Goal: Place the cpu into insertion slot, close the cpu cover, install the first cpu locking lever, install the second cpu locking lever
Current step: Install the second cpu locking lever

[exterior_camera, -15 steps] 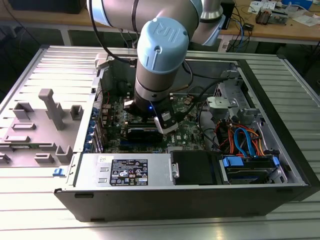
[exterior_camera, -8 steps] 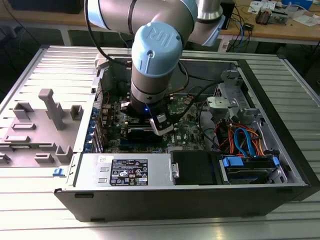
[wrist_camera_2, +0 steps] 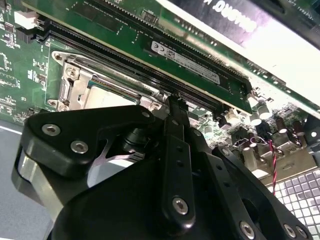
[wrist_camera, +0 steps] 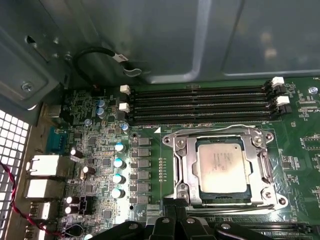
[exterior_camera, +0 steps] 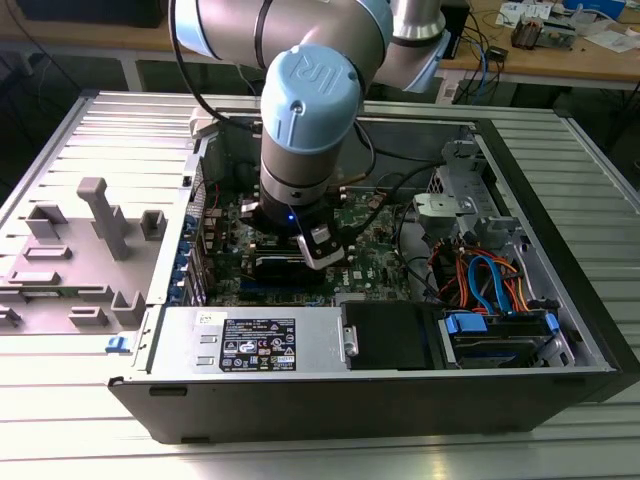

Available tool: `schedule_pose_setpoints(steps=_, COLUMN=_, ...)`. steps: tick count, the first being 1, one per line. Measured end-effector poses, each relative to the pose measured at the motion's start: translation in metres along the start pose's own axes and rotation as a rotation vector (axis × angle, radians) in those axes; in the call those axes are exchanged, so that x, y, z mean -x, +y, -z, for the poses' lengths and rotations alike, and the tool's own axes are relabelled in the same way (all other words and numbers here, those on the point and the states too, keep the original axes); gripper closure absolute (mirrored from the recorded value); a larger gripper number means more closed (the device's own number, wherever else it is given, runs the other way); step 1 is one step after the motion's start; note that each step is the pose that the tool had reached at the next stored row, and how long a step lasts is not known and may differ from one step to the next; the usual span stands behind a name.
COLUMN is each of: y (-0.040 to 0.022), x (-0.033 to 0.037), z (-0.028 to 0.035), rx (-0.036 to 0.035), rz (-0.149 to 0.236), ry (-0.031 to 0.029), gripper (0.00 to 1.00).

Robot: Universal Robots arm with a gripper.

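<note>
Tool (wrist_camera_2: 175, 107) fingers pressed together beside the cpu cover (wrist_camera: 225, 167), which frames the seated cpu (wrist_camera: 222, 167).

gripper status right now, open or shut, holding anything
Gripper: fingers together, shut, nothing visibly held; its tip sits at the edge of the insertion slot, where the cpu lies under the closed cpu cover.

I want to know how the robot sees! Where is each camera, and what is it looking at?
Exterior view: off the arm, looking down into the open computer case; the arm's wrist and end effector show.
First wrist view: on the arm, facing the green board, with the cpu under the cpu cover; black end effector parts at the edge.
Second wrist view: on the arm, low along the board; black end effector links in front.
Both wrist views share the insertion slot.
</note>
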State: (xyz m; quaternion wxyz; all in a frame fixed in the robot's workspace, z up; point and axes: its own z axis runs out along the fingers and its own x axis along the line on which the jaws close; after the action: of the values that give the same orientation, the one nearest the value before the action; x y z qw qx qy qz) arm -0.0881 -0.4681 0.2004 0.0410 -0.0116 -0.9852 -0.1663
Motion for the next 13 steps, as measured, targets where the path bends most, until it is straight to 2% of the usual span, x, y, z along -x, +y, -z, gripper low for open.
schedule_pose_setpoints(steps=13, y=0.0012, x=-0.0023, z=-0.0029, rx=0.0039, rz=-0.001, ry=-0.0001, gripper=0.89)
